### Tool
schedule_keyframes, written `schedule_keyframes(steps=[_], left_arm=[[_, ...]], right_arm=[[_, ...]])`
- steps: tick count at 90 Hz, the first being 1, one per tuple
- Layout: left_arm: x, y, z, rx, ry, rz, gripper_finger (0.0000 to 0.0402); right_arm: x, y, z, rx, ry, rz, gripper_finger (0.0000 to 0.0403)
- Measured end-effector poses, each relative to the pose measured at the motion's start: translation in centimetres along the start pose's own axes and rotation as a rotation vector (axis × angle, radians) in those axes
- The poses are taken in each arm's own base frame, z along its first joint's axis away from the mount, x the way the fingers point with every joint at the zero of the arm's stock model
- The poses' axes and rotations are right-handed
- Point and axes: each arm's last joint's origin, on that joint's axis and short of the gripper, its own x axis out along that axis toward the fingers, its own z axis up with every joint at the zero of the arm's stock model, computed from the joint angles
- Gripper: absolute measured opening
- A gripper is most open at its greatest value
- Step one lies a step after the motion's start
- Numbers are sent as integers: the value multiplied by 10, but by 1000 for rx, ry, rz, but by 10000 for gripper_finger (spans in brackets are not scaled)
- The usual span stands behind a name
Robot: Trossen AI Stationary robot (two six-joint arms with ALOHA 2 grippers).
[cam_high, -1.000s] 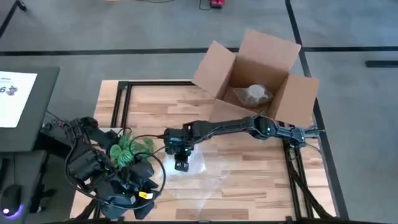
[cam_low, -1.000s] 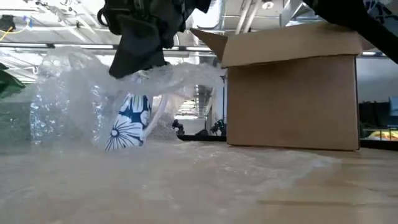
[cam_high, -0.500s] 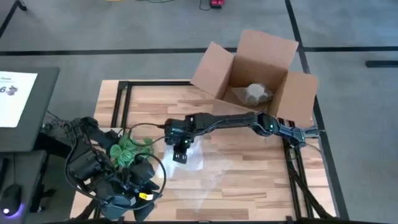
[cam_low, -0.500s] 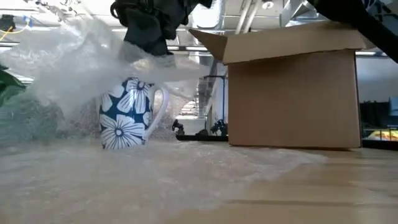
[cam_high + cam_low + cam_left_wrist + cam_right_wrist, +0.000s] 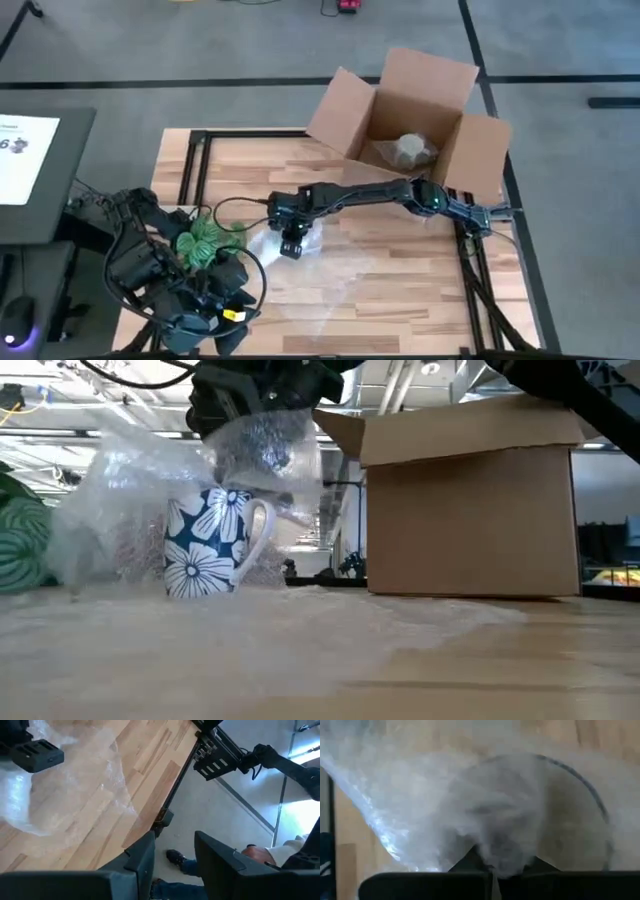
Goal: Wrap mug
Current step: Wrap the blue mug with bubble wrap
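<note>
At the left edge of the worktop (image 5: 400,290) the left hand (image 5: 172,857) waits with its fingers apart, grasping nothing, just beside a green patterned bundle (image 5: 200,243). Right of it, near the worktop's middle, the mug (image 5: 213,542), white with a dark blue flower pattern, stands upright on a sheet of bubble wrap (image 5: 130,510), its handle toward the cardboard box (image 5: 470,510). The right hand (image 5: 291,243) hangs directly above the mug, clenched on a fold of the bubble wrap lifted over the rim. The box sits open at the far right corner, with a wrapped lump (image 5: 408,150) inside.
</note>
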Motion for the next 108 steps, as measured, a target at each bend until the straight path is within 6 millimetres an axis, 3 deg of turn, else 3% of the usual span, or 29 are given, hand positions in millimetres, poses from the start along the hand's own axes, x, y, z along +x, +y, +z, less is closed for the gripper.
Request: schedule_keyframes(steps=[18,44,64,108], left_arm=[[0,0,0,-1,-1,0,117],[-4,2,4,42,-75,10,117],[-6,3,4,145,-104,16,117],[-40,12,4,380,-315,31,117]], right_arm=[[-1,1,1,-2,-2,-6,0],[-32,12,17,-15,-50,-2,0],[-49,11,18,31,-46,4,0],[-105,22,23,59,-141,36,0]])
